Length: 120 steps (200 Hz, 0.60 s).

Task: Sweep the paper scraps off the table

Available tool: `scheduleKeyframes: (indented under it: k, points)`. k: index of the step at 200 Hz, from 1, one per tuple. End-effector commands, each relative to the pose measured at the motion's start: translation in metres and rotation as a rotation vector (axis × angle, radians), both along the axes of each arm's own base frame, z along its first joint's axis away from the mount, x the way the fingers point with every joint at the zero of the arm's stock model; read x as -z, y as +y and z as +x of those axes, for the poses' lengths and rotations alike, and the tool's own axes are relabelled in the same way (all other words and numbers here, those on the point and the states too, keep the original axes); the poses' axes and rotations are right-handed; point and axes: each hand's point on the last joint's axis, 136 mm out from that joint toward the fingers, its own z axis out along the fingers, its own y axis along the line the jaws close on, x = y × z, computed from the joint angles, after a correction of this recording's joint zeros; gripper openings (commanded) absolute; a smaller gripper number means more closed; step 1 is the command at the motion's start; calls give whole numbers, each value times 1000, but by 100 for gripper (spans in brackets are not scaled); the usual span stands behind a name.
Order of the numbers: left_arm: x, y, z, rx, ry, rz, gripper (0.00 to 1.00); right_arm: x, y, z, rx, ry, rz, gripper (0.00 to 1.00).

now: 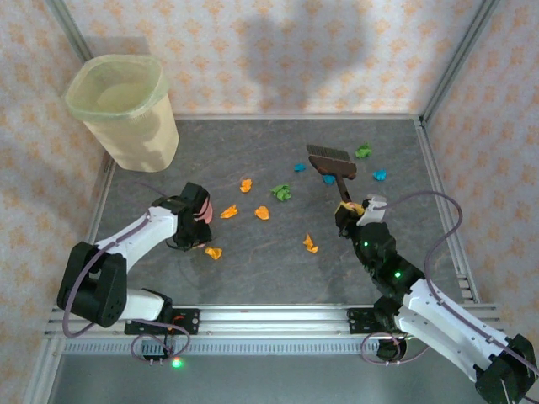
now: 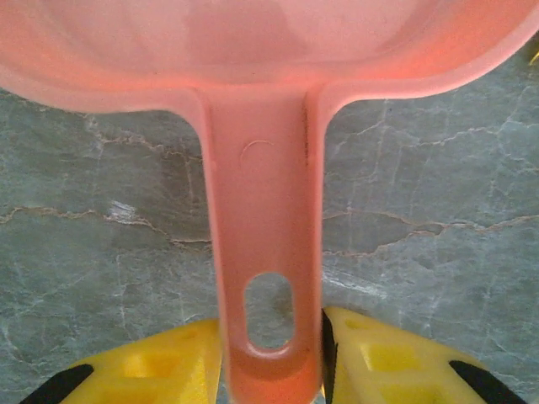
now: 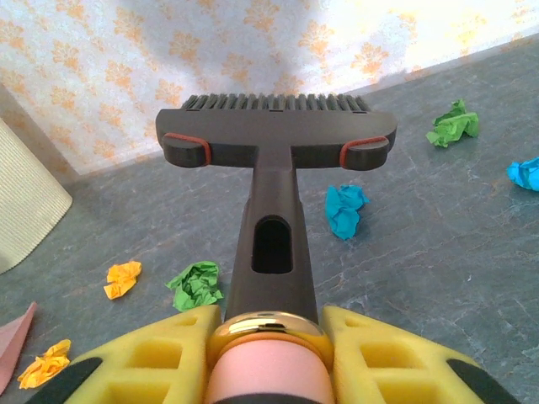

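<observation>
The left arm (image 1: 139, 234) and right arm (image 1: 446, 324) are built of white links joined by black housings. Purple cables (image 1: 461, 223) are looped alongside. Green lights (image 1: 396, 274) are lit. The fingers (image 2: 152, 370) are moulded in yellow, edged in black.

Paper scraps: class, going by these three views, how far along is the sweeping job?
Done: nothing swept; the paper scraps lie scattered on the table. In hand: the right gripper is shut on the brush handle, and the dustpan handle sits between the fingers of the left gripper. Left: gathering every scrap into the dustpan.
</observation>
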Motion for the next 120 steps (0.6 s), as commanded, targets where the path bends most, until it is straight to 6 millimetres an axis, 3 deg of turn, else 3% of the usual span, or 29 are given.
scheduleKeyframes:
  k: [1,53,120]
  points:
    - [2,8,-2,-14,21,38,42,-15,0,3,9,-64,31,0]
    - [-2,12,-3,-18,28,74,62,-16,1,3,4,-65,34,0]
    - [3,7,8,-45,39,89,57,-16,1,3,2,-64,35,0]
